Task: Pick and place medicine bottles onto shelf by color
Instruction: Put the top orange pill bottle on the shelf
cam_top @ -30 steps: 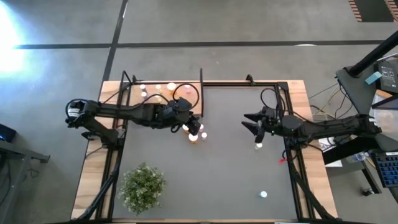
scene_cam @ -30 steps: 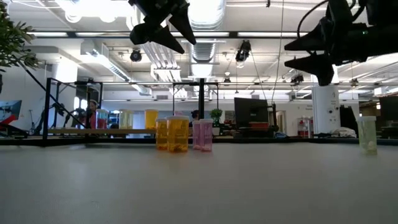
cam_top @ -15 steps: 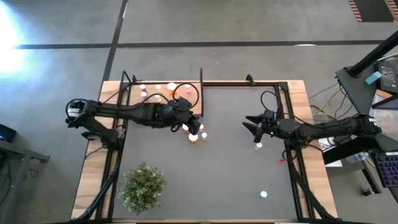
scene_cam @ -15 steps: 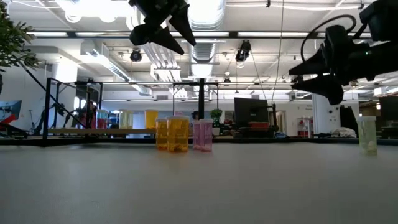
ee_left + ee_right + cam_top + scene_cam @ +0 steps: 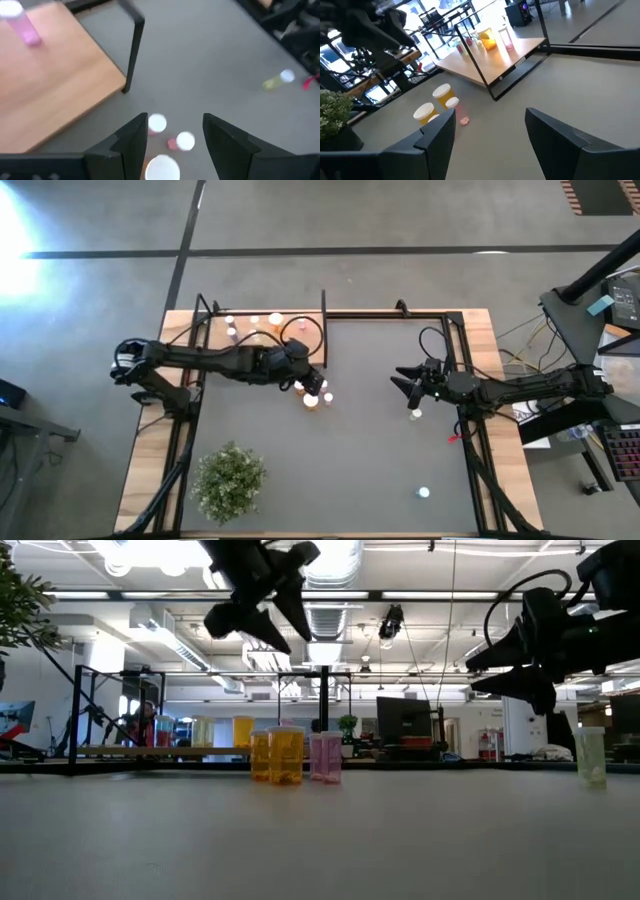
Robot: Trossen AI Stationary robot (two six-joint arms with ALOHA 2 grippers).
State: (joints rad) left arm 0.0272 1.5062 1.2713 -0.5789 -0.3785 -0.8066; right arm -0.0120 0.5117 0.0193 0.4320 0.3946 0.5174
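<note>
- Left gripper [image 5: 311,376] hangs in the air over a little cluster of white-capped medicine bottles [image 5: 313,397], just off the near corner of the flat light-wood shelf with thin black rods [image 5: 262,346]. Fingers are spread apart, nothing between them.
- From the left wrist view you look straight down past the two dark fingers [image 5: 131,142] onto three white caps [image 5: 157,122], with a bit of pink body showing on one.
- From the low view that cluster is two orange bottles [image 5: 274,756] and two pink ones [image 5: 326,757], standing upright on the dark grey bench [image 5: 320,840], side by side.
- More bottles already stand on the shelf, toward its far edge [image 5: 252,322]; the left wrist view catches a pink one [image 5: 22,25] there.
- Right gripper [image 5: 402,379] floats over the right half of the bench, released and empty.
- A pale yellowish bottle [image 5: 416,414] stands just beside it, near the right edge.
- One more white-capped bottle [image 5: 423,493] sits alone by the near right corner.
- Green bushy plant [image 5: 229,478] is at the near left corner, well apart from everything.
</note>
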